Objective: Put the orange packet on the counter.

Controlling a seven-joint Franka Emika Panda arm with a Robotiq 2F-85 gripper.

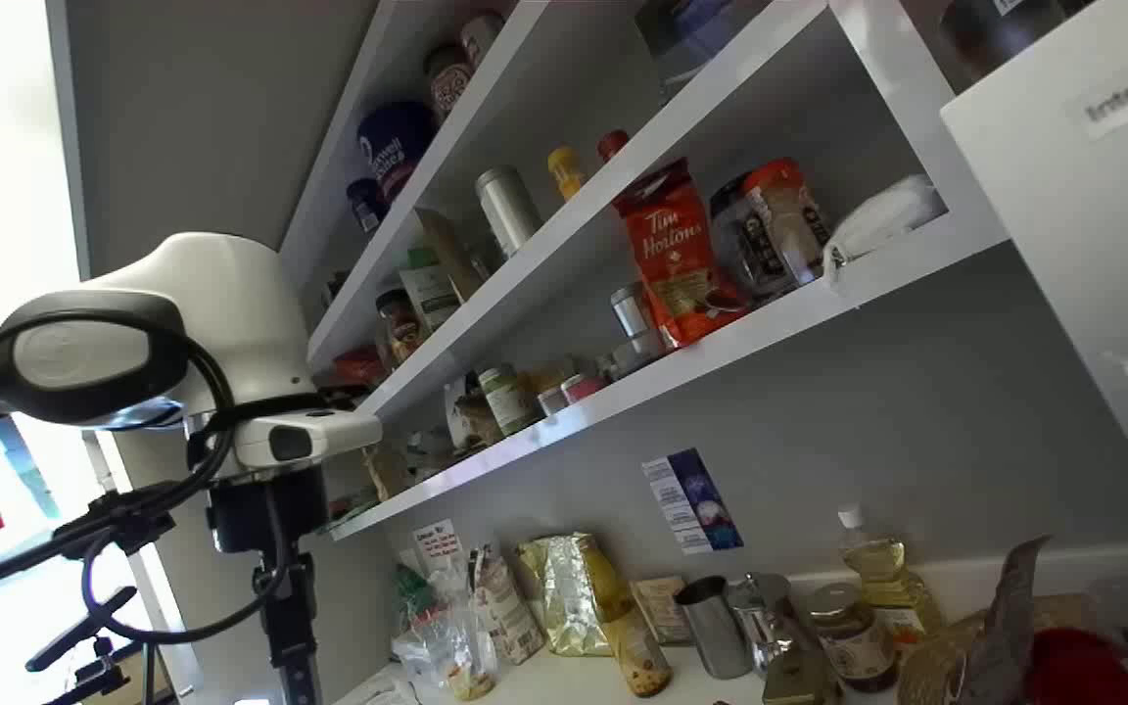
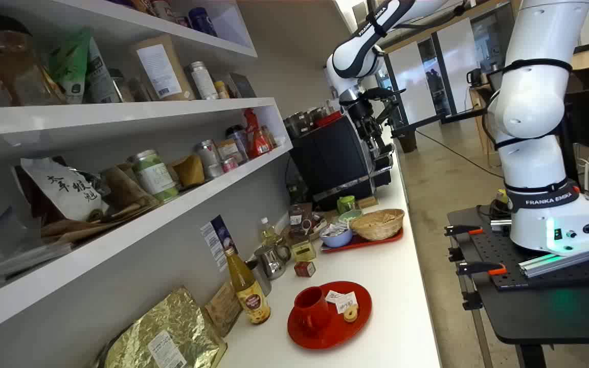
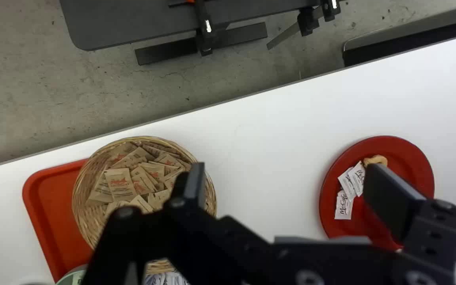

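Note:
The orange packet [image 1: 677, 259], marked Tim Hortons, stands upright on the lowest wall shelf among cans and jars in an exterior view. It also shows as a narrow red-orange shape [image 2: 257, 139] near the shelf's far end. It is out of the wrist view. The counter [image 2: 397, 306] is the white worktop below the shelves; it fills much of the wrist view [image 3: 259, 130]. My gripper [image 3: 289, 190] is open and empty, pointing down above the counter between a basket and a red plate. In both exterior views the gripper [image 1: 300, 656] [image 2: 379, 143] is apart from the packet.
White shelves [image 1: 574, 431] overhang the counter's back. On the counter are a wicker basket [image 2: 379, 225], a red plate [image 2: 325, 340] with a mug [image 2: 311, 305], a bottle [image 2: 247, 289] and gold bags [image 2: 172, 327]. A black machine [image 2: 325, 158] stands at the far end.

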